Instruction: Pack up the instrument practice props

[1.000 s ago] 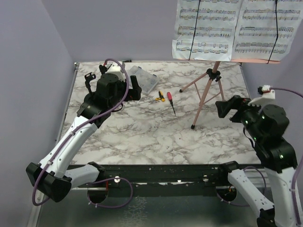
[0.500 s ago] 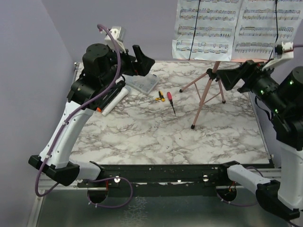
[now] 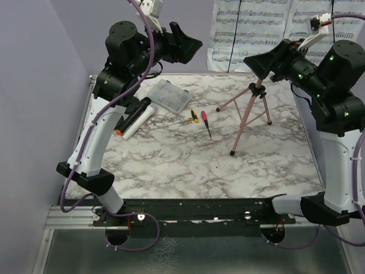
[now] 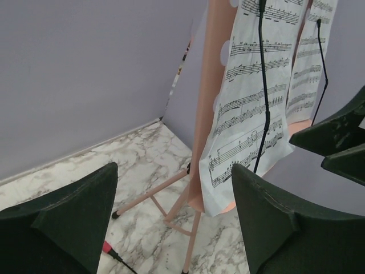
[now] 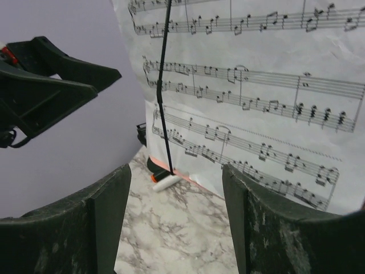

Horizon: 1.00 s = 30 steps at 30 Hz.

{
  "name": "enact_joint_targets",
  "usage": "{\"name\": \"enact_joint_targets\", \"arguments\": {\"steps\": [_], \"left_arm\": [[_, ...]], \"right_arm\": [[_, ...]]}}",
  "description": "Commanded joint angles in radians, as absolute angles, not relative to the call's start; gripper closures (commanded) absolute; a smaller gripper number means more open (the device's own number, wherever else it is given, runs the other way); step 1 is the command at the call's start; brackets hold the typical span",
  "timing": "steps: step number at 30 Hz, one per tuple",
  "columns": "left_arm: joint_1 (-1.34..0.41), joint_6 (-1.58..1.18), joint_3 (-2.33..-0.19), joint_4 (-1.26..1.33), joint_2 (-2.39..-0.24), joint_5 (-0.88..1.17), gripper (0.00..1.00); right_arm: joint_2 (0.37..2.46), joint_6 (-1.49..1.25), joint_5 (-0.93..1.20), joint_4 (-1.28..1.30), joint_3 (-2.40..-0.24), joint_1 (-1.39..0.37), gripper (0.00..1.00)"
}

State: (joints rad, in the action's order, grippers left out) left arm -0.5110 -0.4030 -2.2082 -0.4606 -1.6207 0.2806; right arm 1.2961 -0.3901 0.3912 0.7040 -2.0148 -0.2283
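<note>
Both arms have risen higher above the white-and-grey marbled table (image 3: pixel 182 165). A moment ago your left gripper (image 3: pixel 191 47) hung lower at the back left and your right gripper (image 3: pixel 256 61) was lower at the back right, by the tripod. Now they face each other at the height of the white sheet-music pages (image 3: pixel 246 34), one on each side of the left-hand page.

Both claws are released: each wrist view shows the fingers spread with only air between them, so nothing is held yet. The pages are on the pink perforated desk (image 4: pixel 206 85) on top of the pink tripod (image 3: pixel 251 111). That stands at the back right of the table, so this prop is untouched.

A thin black wire retainer (image 4: pixel 261 103) runs down the front of each page. My guess is that you are lining up to take the left page first. It will probably have to slide out from behind that wire rather than be pulled straight off.

The left arm's rise has also uncovered the grey-headed white-bodied microphone (image 3: pixel 138 116). It lies flat on the table at the left, with something dark just beside it that you cannot identify from here. The round-based holders do not show clearly.

The clear plastic compartment box (image 3: pixel 167 95) and the small yellow screwdriver (image 3: pixel 193 116) and red screwdriver (image 3: pixel 204 117) lie mid-table, well apart from both claws. Packing looks barely begun.
</note>
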Motion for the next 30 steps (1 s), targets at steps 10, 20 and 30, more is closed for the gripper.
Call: {"name": "enact_joint_targets", "arguments": {"steps": [10,20,30], "left_arm": [[-0.553,-0.488,-2.321,-0.318,-1.745,0.436,0.43],[-0.570,-0.462,-2.330,-0.309,-1.766,0.370,0.60],[-0.571,-0.463,-2.346,-0.292,-1.788,0.356,0.68]], "right_arm": [[1.413,-0.524,0.582,0.415,-2.033,-0.245,0.40],[1.466,-0.547,0.568,0.353,-2.027,-0.257,0.50],[1.497,-0.553,0.562,0.339,-2.035,-0.263,0.62]]}}
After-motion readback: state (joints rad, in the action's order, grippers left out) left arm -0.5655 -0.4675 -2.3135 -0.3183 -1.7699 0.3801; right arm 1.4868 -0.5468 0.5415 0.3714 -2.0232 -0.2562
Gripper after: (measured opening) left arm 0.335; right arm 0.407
